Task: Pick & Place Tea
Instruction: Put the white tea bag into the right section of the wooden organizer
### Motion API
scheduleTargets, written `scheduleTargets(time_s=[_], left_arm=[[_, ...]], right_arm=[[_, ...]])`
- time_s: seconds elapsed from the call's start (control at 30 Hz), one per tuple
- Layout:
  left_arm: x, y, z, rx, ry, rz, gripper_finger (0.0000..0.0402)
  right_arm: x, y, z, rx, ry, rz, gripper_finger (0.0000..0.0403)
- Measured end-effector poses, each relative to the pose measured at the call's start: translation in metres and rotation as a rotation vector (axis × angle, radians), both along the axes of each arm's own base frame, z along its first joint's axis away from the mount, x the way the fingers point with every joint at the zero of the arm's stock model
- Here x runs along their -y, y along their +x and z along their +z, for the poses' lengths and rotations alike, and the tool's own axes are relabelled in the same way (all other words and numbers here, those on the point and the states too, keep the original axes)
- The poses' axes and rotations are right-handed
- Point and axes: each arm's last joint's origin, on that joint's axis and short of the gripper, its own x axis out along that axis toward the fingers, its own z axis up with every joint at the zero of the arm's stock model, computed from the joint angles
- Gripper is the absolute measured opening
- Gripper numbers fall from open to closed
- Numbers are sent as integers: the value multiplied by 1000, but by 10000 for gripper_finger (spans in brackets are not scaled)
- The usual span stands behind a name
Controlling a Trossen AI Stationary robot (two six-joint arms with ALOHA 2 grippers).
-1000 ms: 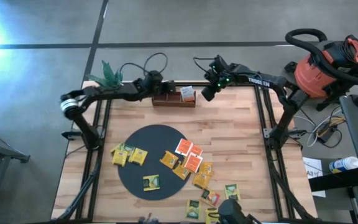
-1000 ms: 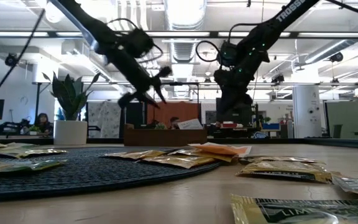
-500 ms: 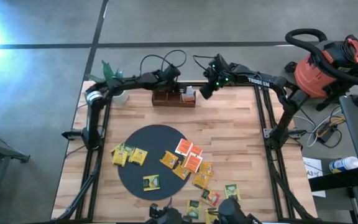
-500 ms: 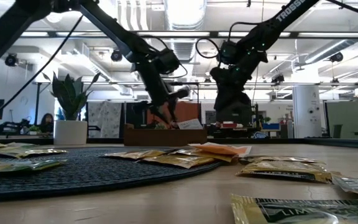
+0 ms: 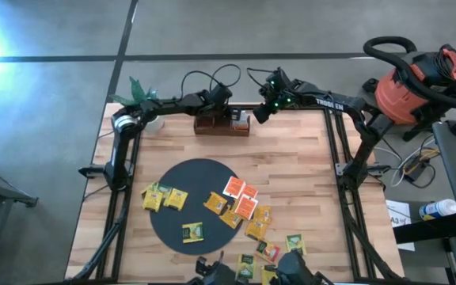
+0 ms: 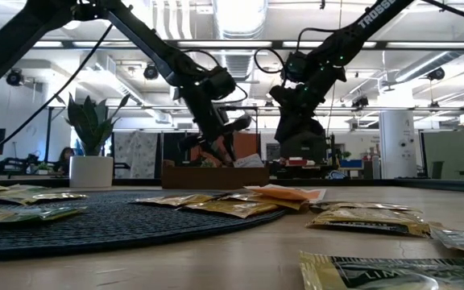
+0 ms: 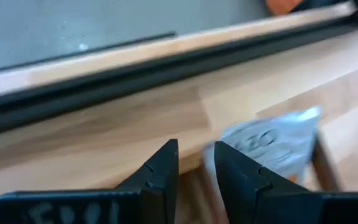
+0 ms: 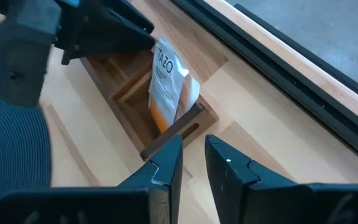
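Note:
Small tea packets in yellow, orange-red and green lie flat on the black round mat and on the wood toward the near edge, among them an orange-red pair. One white-and-orange packet stands on edge in the right end compartment of the brown wooden tray at the far edge. My left gripper hovers over the tray just beside that packet. Its fingers are a narrow gap apart, with nothing between them. My right gripper, slightly open, hangs above the wood off the tray's right end.
A potted plant stands at the far-left corner. A red vacuum sits beyond the table's right side. Black frame rails run along the far, left and right edges. Bare wood lies between tray and mat.
My left gripper has swung along the far edge toward the table's right. It has gone from over the tray's left part to over its middle, and has sunk a little toward the tray. The packets have not moved.

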Motion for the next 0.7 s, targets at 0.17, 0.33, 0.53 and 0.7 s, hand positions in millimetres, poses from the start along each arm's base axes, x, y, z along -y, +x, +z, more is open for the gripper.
scheduleTargets(time_s=[0.17, 0.33, 0.53, 0.7], left_arm=[[-1, 4, 4, 53, 20, -17, 99], [3, 2, 12, 48, 33, -37, 99], [21, -5, 23, -46, 3, -87, 99], [49, -9, 27, -101, 8, -138, 99]], right_arm=[[1, 2, 1, 18, -17, 1, 68], [3, 4, 4, 47, -47, 6, 68], [10, 12, -10, 61, -59, 19, 68], [15, 19, -26, 60, -26, 35, 68]])
